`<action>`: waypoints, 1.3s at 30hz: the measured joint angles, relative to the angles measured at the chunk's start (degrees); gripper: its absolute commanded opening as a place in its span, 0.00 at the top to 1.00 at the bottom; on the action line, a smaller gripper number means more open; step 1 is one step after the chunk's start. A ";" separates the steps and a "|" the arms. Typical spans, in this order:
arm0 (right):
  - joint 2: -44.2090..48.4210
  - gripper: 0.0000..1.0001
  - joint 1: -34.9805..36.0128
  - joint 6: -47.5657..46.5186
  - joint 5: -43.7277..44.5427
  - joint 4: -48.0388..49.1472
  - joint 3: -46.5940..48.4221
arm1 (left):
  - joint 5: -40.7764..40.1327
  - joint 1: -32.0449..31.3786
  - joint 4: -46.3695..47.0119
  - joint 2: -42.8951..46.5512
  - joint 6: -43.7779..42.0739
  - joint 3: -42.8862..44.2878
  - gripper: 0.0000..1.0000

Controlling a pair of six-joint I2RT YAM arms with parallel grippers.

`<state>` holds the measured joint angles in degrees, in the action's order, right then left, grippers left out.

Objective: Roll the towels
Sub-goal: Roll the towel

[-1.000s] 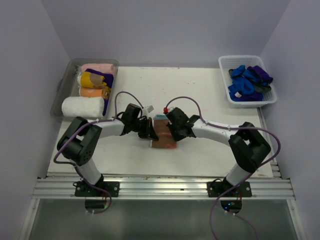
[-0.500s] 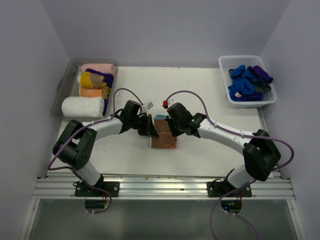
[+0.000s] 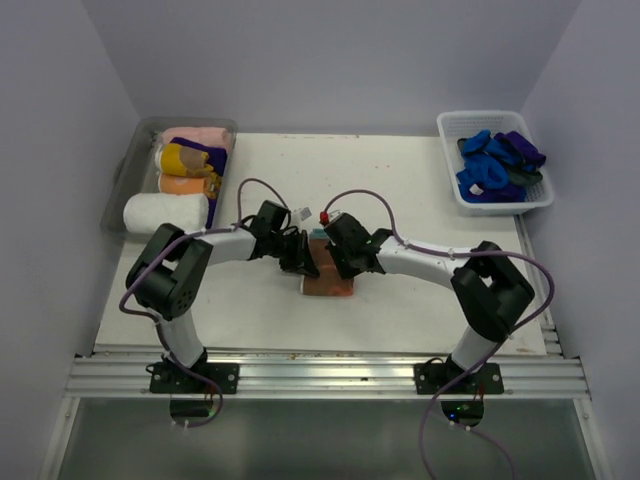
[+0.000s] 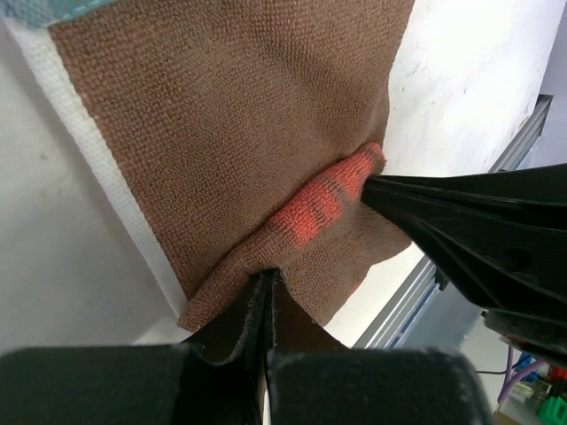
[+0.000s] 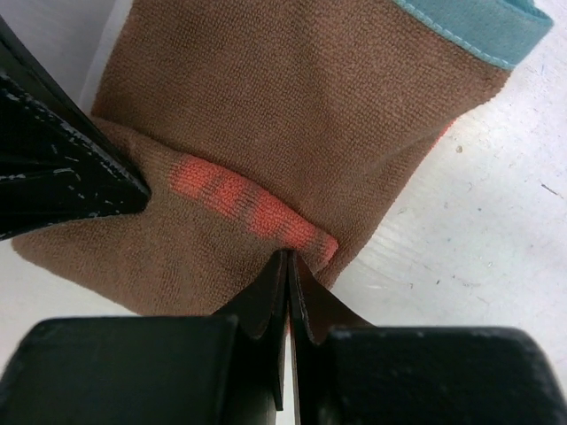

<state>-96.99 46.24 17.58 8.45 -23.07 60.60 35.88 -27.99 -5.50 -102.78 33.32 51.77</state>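
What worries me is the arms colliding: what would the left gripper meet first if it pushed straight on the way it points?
The left gripper is shut on the brown towel; just beyond that fold it would probably meet the table top, not the right gripper, pinching from the opposite side.

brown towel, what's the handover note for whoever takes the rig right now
Grips: left end effector is shut on a pinched ridge of the brown towel; right end effector is shut on the same ridge from the opposite side.
Where: the towel lies mid-table, mostly flat, teal hem at one end.
Done: rolled towels sit in the clear bin, far left.
Left: the brown towel is not yet rolled; roll it, then probably bin it.
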 measured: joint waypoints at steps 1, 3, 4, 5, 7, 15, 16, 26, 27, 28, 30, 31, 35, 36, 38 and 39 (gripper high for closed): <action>-0.52 0.97 0.00 0.07 0.33 0.63 -0.28 | 0.17 0.00 0.00 -0.46 0.00 0.48 1.00; -1.07 0.98 0.00 0.42 1.31 1.81 -1.01 | 0.33 0.00 0.00 -0.98 -0.04 1.40 1.00; -1.20 0.98 0.00 0.63 1.62 2.49 -1.51 | 0.33 0.00 0.00 -1.25 -0.07 1.86 1.00; -1.20 0.98 0.00 0.96 1.99 3.39 -2.14 | 0.31 0.00 0.00 -1.49 -0.11 2.23 1.00; -0.63 0.98 0.13 1.97 2.56 5.33 -3.65 | 0.28 0.00 -0.17 -1.64 -0.24 2.62 1.00; 6.99 0.98 5.88 9.86 5.70 8.57 -12.41 | 0.37 0.00 -0.81 -1.90 -1.49 3.67 1.00; 7.89 0.99 7.28 11.08 6.05 8.39 -13.22 | 0.44 0.00 -0.92 -1.90 -1.46 3.67 1.00; 16.13 0.74 10.62 11.93 10.43 -0.85 -13.09 | 1.31 0.02 -1.03 -1.90 -2.40 3.63 1.00; 16.48 0.71 11.04 11.08 11.08 -1.88 -11.91 | 1.38 0.02 -1.01 -1.90 -2.49 3.61 1.00; 16.55 0.68 11.69 9.97 11.85 -2.51 -10.56 | 1.42 0.02 -0.98 -1.90 -2.51 3.56 1.00; 16.13 0.62 13.64 7.54 13.14 -3.13 -7.63 | 1.57 0.02 -0.81 -1.90 -2.51 3.28 1.00; 15.56 0.60 14.88 6.19 13.92 -3.19 -6.14 | 1.66 0.02 -0.76 -1.90 -2.51 3.17 1.00; 10.27 0.53 19.89 0.90 17.11 -2.80 -0.94 | 2.16 0.11 -0.57 -1.90 -2.51 2.97 1.00; 8.66 0.52 20.85 -0.26 17.77 -2.58 -0.26 | 2.25 0.11 -0.55 -1.90 -2.51 2.97 1.00; 5.35 0.52 22.47 -2.43 18.43 -1.99 0.28 | 2.38 0.11 -0.55 -1.90 -2.56 2.97 1.00; 3.85 0.51 22.95 -3.39 18.88 -1.92 0.35 | 2.45 0.11 -0.57 -1.90 -2.56 2.97 1.00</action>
<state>-93.14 69.19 14.20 27.33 -24.99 60.95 38.33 -27.88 -6.07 -104.68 30.76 54.74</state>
